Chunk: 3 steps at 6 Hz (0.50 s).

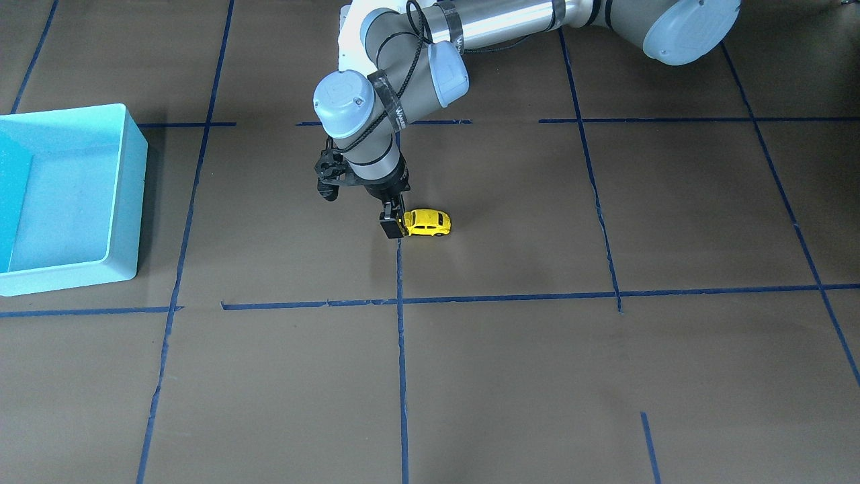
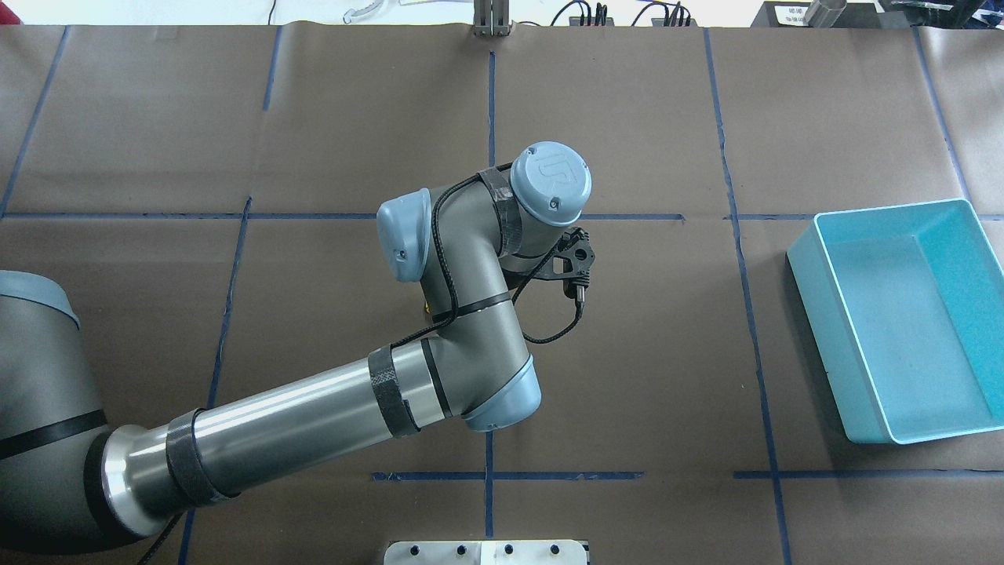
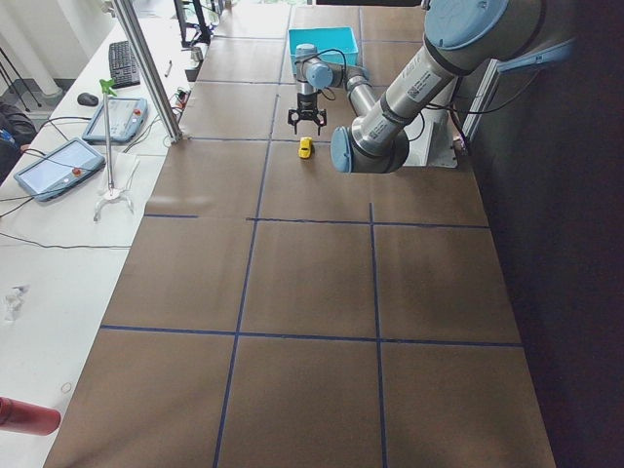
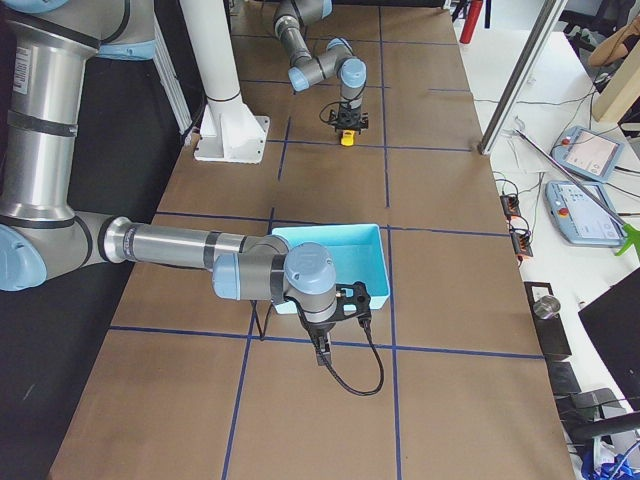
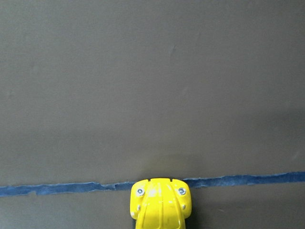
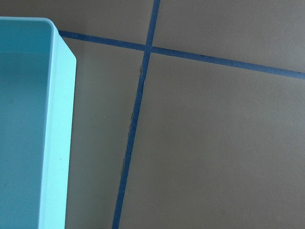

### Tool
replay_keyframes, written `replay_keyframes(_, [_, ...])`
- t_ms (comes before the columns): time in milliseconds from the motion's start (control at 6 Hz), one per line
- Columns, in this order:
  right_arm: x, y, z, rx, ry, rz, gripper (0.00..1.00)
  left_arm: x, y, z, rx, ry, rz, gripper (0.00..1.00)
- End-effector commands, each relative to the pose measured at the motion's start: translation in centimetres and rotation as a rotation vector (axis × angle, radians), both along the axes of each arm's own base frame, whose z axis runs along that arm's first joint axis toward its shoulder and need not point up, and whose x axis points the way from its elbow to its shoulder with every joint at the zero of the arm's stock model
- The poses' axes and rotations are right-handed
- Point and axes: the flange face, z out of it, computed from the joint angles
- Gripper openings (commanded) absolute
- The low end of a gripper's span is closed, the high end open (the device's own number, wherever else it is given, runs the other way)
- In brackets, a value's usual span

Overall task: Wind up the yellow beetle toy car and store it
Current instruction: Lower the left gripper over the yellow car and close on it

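One glossy, round-backed yellow beetle toy car (image 1: 428, 222) sits mid-table on matte brown paper (image 1: 537, 370), one end at a blue tape line (image 5: 57, 189). The left gripper (image 1: 393, 225) straddles that end, dark fingers spread wider than the body and unclamped. The right gripper (image 4: 321, 355) hangs near the smooth teal bin (image 1: 131, 202); it is empty, but I cannot tell whether it is open or closed.

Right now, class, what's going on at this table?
The left arm's end effector is down at one end of the yellow beetle toy car, which sits on the brown table. It is not gripping the car. The right arm is beside the teal bin, which has no car in it yet.
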Motion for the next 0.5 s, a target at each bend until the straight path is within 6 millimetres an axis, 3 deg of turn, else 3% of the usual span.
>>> replay_keyframes(0, [0.0,0.8,0.3,-0.011,-0.021,0.002,1.0,1.1,0.3,1.5,0.03,0.005,-0.006,1.0])
replay_keyframes(167, [0.0,0.2,0.0,-0.006,-0.021,0.0,1.0,1.2,0.1,1.8,0.035,0.003,-0.009,0.99])
replay_keyframes(333, [-0.9,-1.0,-0.5,0.008,-0.018,-0.024,1.0,1.6,0.5,1.7,0.026,0.015,-0.025,0.6])
